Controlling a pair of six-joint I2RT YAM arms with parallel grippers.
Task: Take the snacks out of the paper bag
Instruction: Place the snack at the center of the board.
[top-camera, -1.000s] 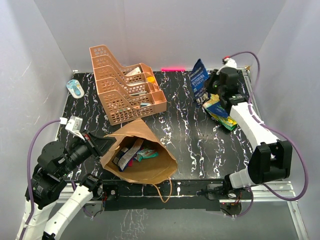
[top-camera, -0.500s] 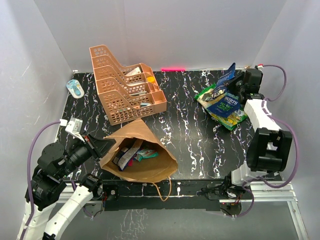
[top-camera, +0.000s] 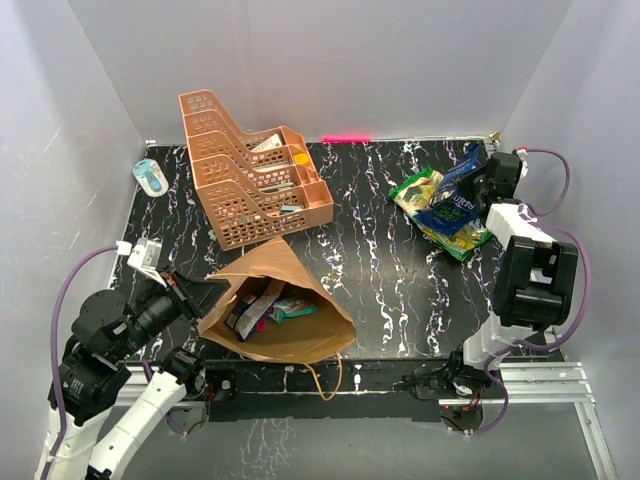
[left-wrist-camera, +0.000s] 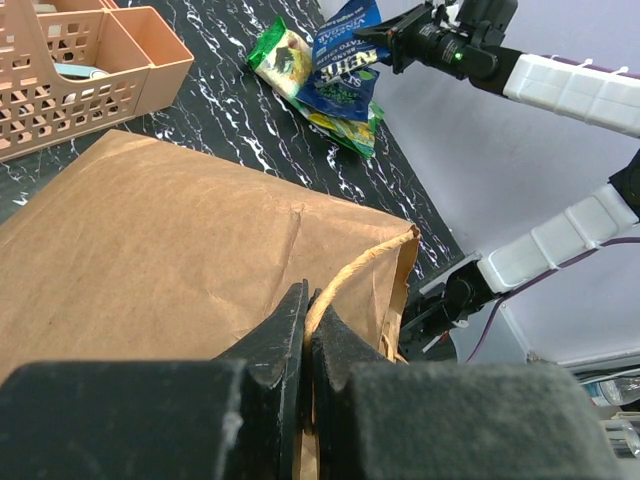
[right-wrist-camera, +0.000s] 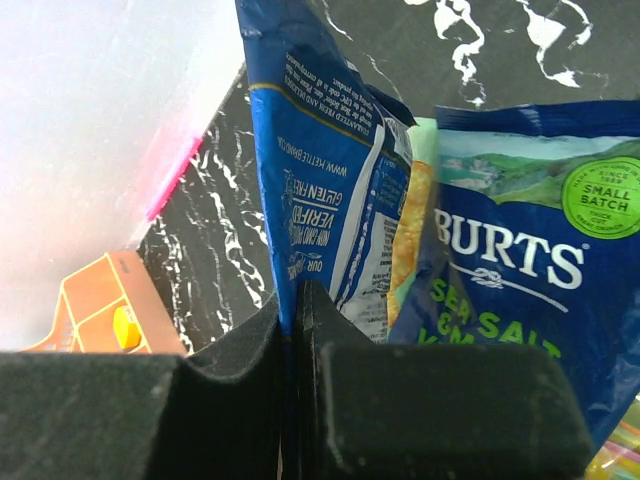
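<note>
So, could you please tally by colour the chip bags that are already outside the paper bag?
Blue: 2, the Burts bag and the other blue bag, pinched in the right hand
Green: 1, the green chip bag
Total: 3

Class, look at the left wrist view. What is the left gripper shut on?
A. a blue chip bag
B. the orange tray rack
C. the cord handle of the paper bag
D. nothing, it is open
C: the left gripper is closed on the cord handle of the brown paper bag.
</note>
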